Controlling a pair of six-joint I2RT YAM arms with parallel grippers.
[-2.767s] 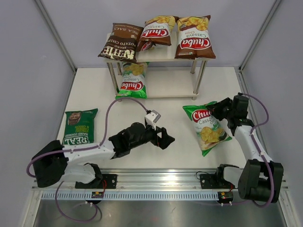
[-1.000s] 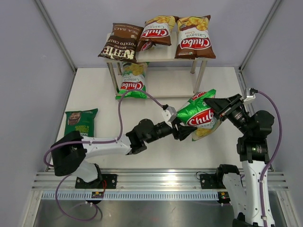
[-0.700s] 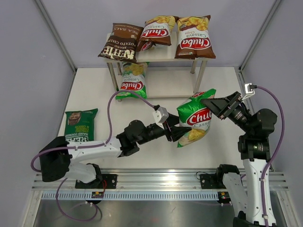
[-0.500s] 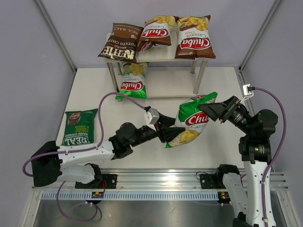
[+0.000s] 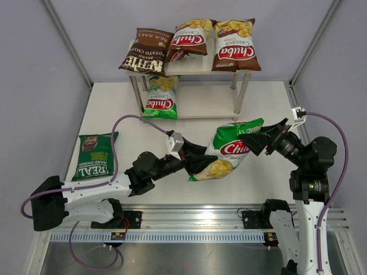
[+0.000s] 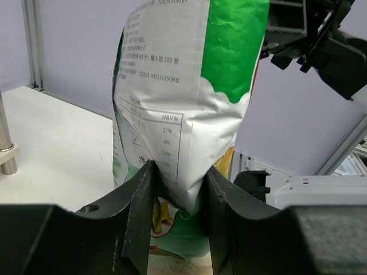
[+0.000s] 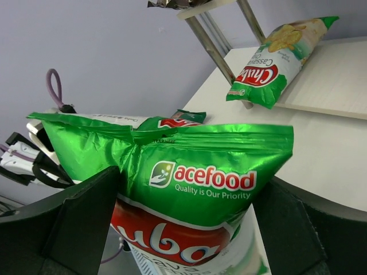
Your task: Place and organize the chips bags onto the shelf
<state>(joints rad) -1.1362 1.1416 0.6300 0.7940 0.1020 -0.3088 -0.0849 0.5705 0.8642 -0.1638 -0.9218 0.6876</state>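
Sideways, green bag (image 5: pixel 226 153) (top rightward)

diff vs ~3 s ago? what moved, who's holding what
The green bag that the right tool held by its top at right is now lifted mid-air and has shifted left toward the middle. The right tool is open at its top edge, and the left tool has come in and closed on its bottom end. Unchanged: three brown bags on the shelf, the green bag on its lower tier, and the REAL bag at left.
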